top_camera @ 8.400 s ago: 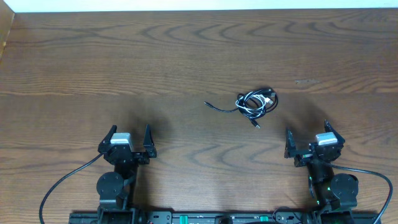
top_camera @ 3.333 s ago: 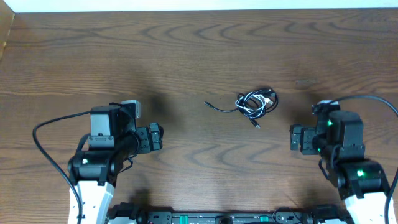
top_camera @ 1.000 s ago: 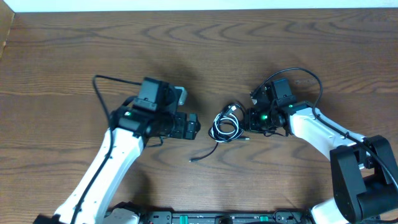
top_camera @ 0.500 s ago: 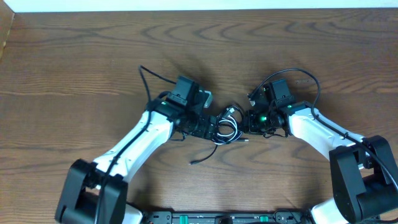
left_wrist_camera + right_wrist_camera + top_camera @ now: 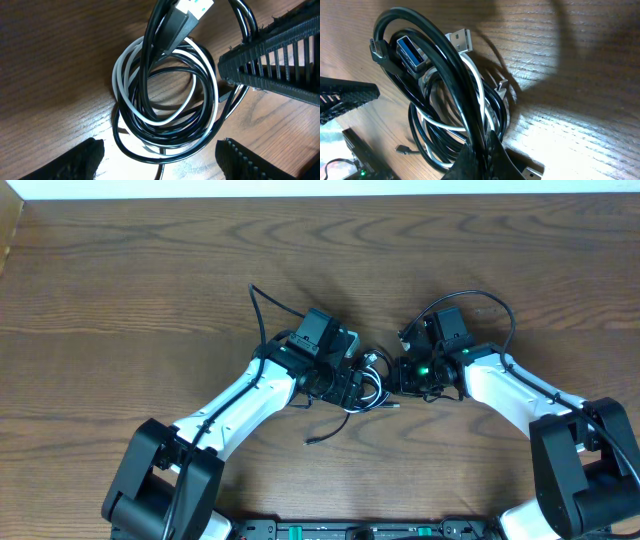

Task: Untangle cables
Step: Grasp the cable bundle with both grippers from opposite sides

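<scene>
left gripper point(image 5: 356, 386) reaches the cable bundle point(image 5: 369, 379)

swung in from the left half of the wooden table point(image 5: 300, 260), it now straddles the coil with its jaws spread to either side. right gripper point(image 5: 480, 156) is pinched shut on a black strand at the bundle's right edge. the bundle lies mid-table: thin black cords and 1 white one in overlapping loops, usb plugs point(image 5: 461, 37) poking out. it looks light, limp and smooth, likely to slip, so a plug end or 1 outer loop seems the best hold.
</scene>
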